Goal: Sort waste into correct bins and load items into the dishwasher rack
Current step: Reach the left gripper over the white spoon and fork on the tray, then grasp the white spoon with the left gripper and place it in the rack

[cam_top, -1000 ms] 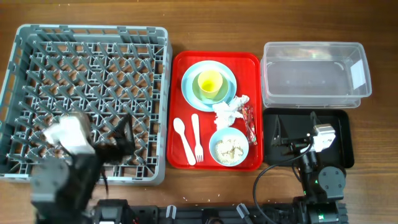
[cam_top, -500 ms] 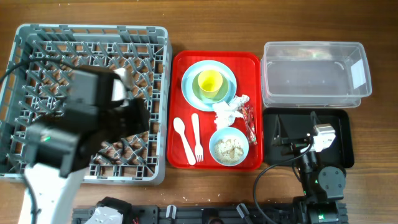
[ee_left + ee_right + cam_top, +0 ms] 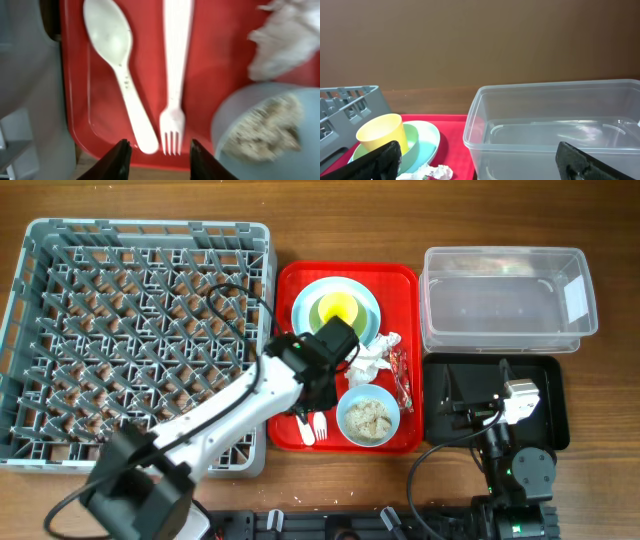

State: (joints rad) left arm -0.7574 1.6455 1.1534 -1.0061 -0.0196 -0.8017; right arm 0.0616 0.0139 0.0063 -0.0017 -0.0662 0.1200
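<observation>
Two end effectors are in view, and both have the fingers apart with nothing held. The left end effector (image 3: 159, 159) hangs low over the near edge of the red tray (image 3: 210, 90), with its jaws partly open. Just ahead of it lie the handle end of the white spoon (image 3: 117, 65) and the tines of the fork (image 3: 175, 65). Both lie flat on the tray, side by side, and I cannot tell whether the fingers touch them.

To the right of this end effector stands a light blue bowl (image 3: 225, 120) with the pale food scraps (image 3: 265, 125) inside. Farther ahead on the right is the crumpled napkin (image 3: 290, 45), and the foil wrapper (image 3: 402, 375) lies just beside it. To the left is the grey dishwasher rack (image 3: 140, 340), on the wooden surface (image 3: 330, 220).

The right end effector (image 3: 480, 167) is wide open and hovers over the black tray (image 3: 550, 395). Straight ahead of it stands the clear tub (image 3: 550, 125). Ahead to its left, the yellow-green cup (image 3: 380, 132) sits in a second small bowl (image 3: 415, 137) on the light blue plate (image 3: 432, 137).
</observation>
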